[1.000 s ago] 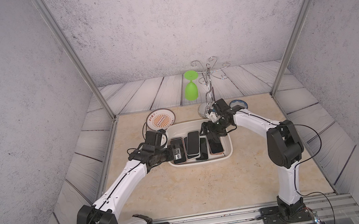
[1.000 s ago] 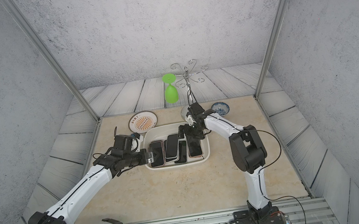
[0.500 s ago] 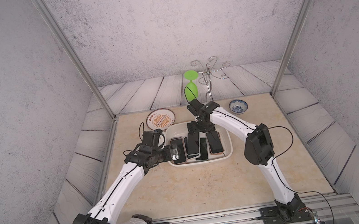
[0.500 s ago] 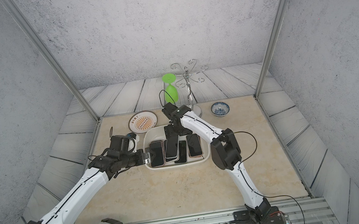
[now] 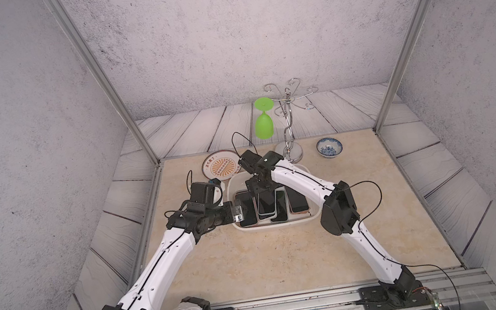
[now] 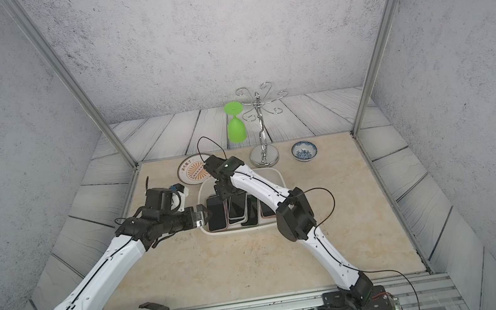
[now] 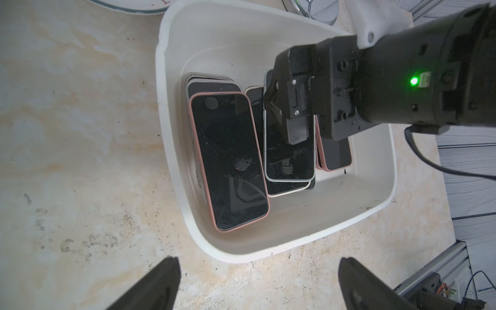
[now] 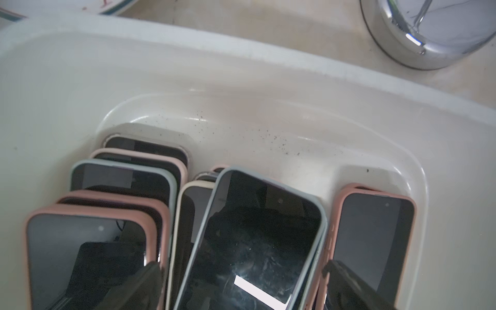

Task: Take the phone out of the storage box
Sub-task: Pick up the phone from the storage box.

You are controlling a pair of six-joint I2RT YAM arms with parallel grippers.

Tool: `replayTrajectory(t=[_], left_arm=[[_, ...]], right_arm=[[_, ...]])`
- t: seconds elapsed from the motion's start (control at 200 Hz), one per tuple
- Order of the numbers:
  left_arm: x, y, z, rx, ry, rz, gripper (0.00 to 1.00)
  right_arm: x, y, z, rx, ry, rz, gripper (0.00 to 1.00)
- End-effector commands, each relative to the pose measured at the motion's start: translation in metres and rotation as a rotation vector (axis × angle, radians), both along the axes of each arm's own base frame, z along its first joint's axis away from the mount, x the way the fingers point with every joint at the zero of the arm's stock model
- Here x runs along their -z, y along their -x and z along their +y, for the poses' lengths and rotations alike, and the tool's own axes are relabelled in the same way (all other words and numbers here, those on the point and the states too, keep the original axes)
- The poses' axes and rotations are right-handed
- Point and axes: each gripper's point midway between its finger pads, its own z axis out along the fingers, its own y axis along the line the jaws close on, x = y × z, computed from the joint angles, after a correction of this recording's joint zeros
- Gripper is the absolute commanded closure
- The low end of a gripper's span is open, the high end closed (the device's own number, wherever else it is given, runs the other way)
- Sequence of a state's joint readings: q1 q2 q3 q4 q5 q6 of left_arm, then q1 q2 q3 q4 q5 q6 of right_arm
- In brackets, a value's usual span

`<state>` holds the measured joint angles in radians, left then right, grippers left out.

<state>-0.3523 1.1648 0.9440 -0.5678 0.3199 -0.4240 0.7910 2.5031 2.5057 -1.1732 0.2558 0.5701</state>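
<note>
While the left pincer (image 7: pixel 257 284) hovers wide open and empty over the tabletop (image 7: pixel 80 134), just outside the storage box (image 7: pixel 171 139), the right pincer (image 8: pixel 247 284) reaches down inside that box, equally wide and gripping nothing, its fingers (image 8: pixel 139 290) flanking a skewed pale-blue-cased phone (image 8: pixel 257 241); contact cannot be told. Other phones (image 7: pixel 228 161) lie stacked screen-up alongside. Behind the box in both top views: orange-patterned plate (image 5: pixel 221 165), chrome rack (image 5: pixel 294 156), blue bowl (image 5: pixel 329 147).

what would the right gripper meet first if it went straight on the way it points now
The open right gripper points down into the box; it would likely first meet the topmost blue-cased phone, though depth is unclear.
</note>
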Motion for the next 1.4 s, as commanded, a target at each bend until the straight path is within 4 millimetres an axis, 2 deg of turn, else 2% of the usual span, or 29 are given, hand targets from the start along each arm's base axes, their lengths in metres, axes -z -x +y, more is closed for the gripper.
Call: replayTrajectory(t=[0.0, 0.43, 0.56, 0.816, 1.091, 1.256, 1.396], left_arm=[[-0.008, 0.001, 0.000, 0.014, 0.020, -0.020, 0.02], [-0.006, 0.005, 0.002, 0.020, 0.016, -0.022, 0.02], [-0.005, 0.006, 0.003, 0.021, 0.013, -0.019, 0.02], [-0.005, 0.006, 0.003, 0.022, 0.014, -0.020, 0.02], [-0.004, 0.005, 0.004, 0.014, 0.013, -0.022, 0.02], [-0.010, 0.003, 0.002, 0.006, 0.034, -0.036, 0.02], [-0.018, 0.001, -0.008, 0.008, 0.113, -0.050, 0.02]], right_arm=[[0.014, -0.002, -0.012, 0.035, 0.076, -0.001, 0.01], [0.048, 0.005, -0.004, 0.021, 0.117, 0.031, 0.01], [0.053, 0.008, -0.011, 0.019, 0.154, 0.042, 0.02], [0.060, 0.014, -0.034, 0.023, 0.217, 0.066, 0.18], [0.045, 0.008, -0.049, 0.026, 0.235, 0.053, 0.34], [0.030, 0.004, -0.050, 0.021, 0.108, 0.080, 0.58], [0.011, 0.002, -0.040, -0.004, -0.054, 0.083, 0.65]])
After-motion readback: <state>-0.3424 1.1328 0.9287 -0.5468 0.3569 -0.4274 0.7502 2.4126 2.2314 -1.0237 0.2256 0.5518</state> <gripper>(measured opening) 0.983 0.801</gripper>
